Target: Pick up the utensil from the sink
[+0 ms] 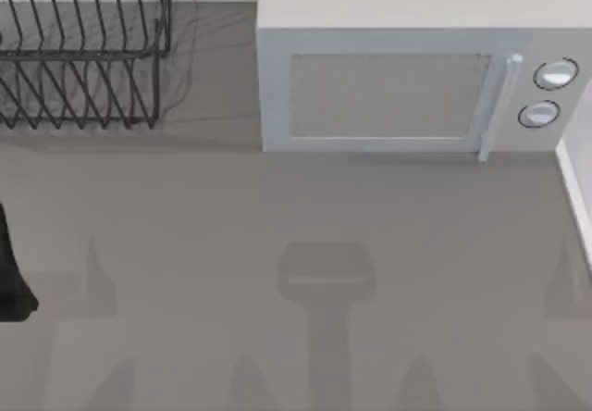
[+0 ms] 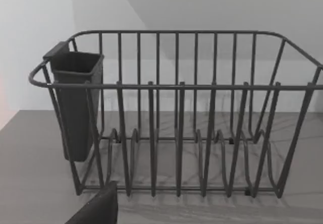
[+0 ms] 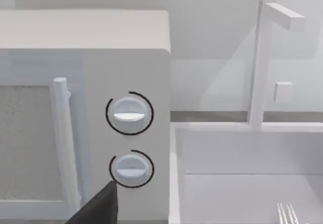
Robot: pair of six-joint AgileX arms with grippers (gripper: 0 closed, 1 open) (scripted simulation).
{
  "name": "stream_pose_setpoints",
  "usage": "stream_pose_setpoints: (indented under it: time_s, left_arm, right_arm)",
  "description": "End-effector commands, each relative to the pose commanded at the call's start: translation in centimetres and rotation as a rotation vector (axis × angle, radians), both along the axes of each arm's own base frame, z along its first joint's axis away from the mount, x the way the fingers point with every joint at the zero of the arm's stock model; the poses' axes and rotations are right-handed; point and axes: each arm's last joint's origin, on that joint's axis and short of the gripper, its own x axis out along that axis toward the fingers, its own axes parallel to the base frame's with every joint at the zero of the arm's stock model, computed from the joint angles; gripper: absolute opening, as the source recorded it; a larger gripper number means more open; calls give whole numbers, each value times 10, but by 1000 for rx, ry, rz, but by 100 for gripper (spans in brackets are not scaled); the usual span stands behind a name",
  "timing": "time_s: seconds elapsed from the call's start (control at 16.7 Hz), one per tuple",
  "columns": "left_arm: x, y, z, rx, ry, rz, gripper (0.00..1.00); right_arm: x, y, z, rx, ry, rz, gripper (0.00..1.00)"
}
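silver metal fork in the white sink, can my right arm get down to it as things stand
Probably yes. The silver metal fork's tines lie on the floor of the open white sink, beside the white microwave; nothing covers them. Only the white faucet stands behind.

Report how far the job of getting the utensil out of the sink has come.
Nothing is done yet. The utensil lies in the sink, only its tines showing at the right wrist view's edge, beside the microwave. No gripper touches it. The left arm sits at the table's left edge, facing the dish rack. Reaching, gripping and lifting all remain.
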Motion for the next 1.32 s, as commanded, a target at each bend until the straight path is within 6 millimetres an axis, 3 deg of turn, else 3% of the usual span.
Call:
stream_pose_setpoints:
  time_s: [0.42,0.78,1.02,1.2,1.32]
  left_arm:
    - [0,0,0,0,0,0,100]
    - [0,0,0,0,0,0,100]
    - [0,0,0,0,0,0,100]
    - [0,0,0,0,0,0,100]
    - [0,0,0,0,0,0,100]
  right_arm:
    - [1,-1,10,-6,36,-7,100]
    - [21,-6,73,-40,260,-43,100]
    - [68,-15,126,-63,486,-70,100]
    - [124,-27,153,-74,678,-82,100]
    - [167,-39,160,-76,810,-86,100]
